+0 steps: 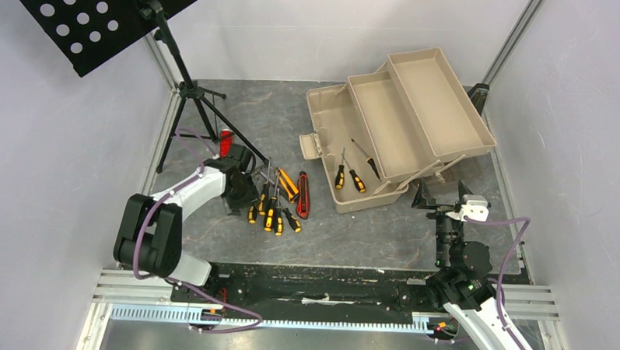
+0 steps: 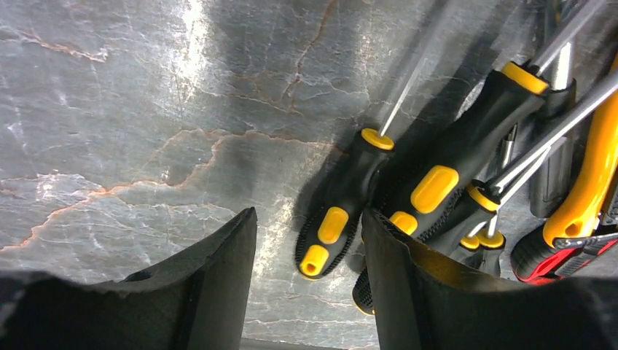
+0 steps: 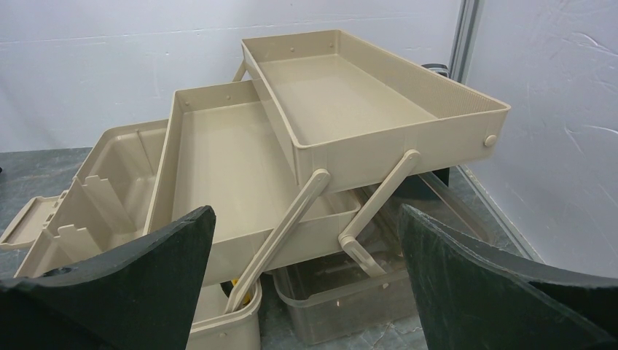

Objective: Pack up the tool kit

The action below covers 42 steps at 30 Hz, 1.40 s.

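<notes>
The tan toolbox [image 1: 402, 116] stands open at the back right with both trays [image 3: 342, 95] folded out. Three screwdrivers [image 1: 348, 179] lie in its base. A pile of yellow-and-black screwdrivers [image 1: 272, 214] lies on the floor left of centre, beside an orange knife [image 1: 289, 184] and a red knife [image 1: 303, 195]. My left gripper [image 1: 241, 197] is down at the pile's left edge. In the left wrist view the left gripper [image 2: 307, 215] is open, with one screwdriver handle [image 2: 334, 230] between the fingers and gaps on both sides. My right gripper [image 1: 441, 197] [image 3: 306, 211] is wide open, empty, facing the toolbox's near side.
A black music stand on a tripod [image 1: 189, 89] fills the back left. A red bar-shaped piece [image 1: 226, 143] lies at its foot. A clear plastic tub [image 3: 350, 299] sits under the toolbox's tray arms. Walls and metal rails close in the floor.
</notes>
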{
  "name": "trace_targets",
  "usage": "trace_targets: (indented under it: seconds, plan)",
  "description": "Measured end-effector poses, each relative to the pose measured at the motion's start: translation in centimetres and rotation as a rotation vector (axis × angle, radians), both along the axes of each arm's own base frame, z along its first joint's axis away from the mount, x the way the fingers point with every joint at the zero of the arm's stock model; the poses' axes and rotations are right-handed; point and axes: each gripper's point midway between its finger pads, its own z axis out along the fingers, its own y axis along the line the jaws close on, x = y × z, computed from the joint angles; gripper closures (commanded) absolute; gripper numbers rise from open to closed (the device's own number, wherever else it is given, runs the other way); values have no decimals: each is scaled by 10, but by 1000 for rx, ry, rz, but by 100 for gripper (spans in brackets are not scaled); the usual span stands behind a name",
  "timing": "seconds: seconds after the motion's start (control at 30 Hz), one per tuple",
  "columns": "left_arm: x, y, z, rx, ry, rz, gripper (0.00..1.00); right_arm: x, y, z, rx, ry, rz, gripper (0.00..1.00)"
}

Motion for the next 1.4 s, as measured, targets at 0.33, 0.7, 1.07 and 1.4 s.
trace_targets:
  seconds: [0.33,0.7,1.07,1.4]
  plan:
    - [0,-6,-15,-35,25,-13,77,0,0,0,0,1,0,2]
    - [8,-20,23,-132,-105,-33,96,0,1,0,0,0,3,2]
    - [40,-102,123,-410,-405,-144,96,0,1,0,2,-2,4,2]
    - [52,-198,141,-569,-441,-264,95,0,1,1,2,-3,5,2]
